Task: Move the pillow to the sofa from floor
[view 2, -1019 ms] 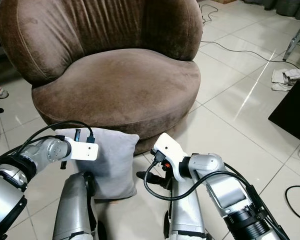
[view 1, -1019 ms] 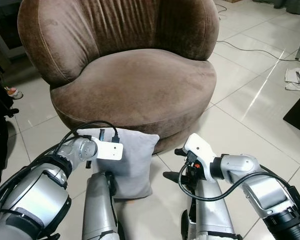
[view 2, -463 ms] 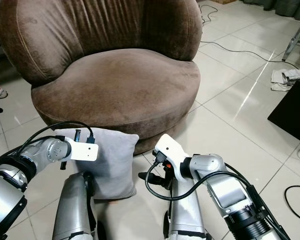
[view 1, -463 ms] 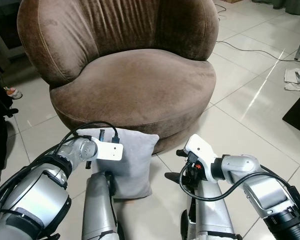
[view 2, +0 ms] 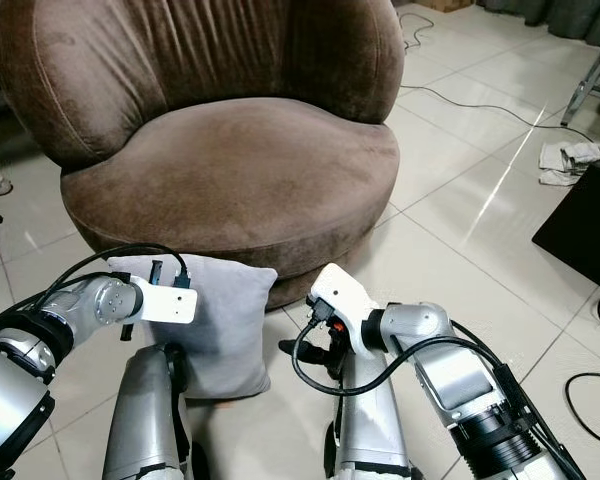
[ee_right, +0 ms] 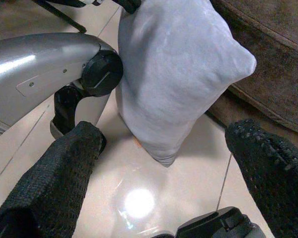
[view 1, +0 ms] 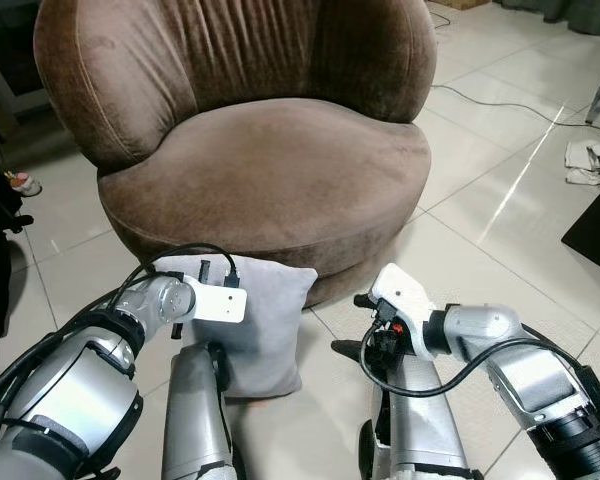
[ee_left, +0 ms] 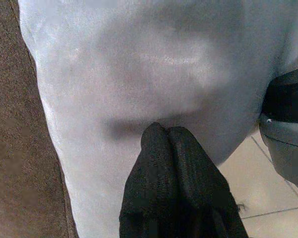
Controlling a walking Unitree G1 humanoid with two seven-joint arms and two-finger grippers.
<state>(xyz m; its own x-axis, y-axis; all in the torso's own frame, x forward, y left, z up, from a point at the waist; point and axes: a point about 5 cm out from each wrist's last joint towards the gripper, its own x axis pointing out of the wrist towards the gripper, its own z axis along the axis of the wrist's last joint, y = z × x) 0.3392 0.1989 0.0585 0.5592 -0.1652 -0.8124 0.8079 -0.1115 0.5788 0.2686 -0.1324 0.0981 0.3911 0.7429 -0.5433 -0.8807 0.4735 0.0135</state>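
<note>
A pillow (view 1: pixel 260 325) stands on the floor (view 1: pixel 480 230) against the near side of the sofa (view 1: pixel 265 170). A cable (view 1: pixel 500 108) lies far right.

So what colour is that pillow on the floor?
Plain light grey, no pattern. The pillow shows best in the right wrist view.

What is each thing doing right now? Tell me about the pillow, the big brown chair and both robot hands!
Pillow: grey, standing upright on the floor, leaning against the sofa's base.
Sofa: brown, seat bare, pillow not on it yet.
Left gripper: fingers shut together, tips pressed against the pillow.
Right gripper: fingers spread wide open, low over the floor beside the pillow, not touching it.
</note>
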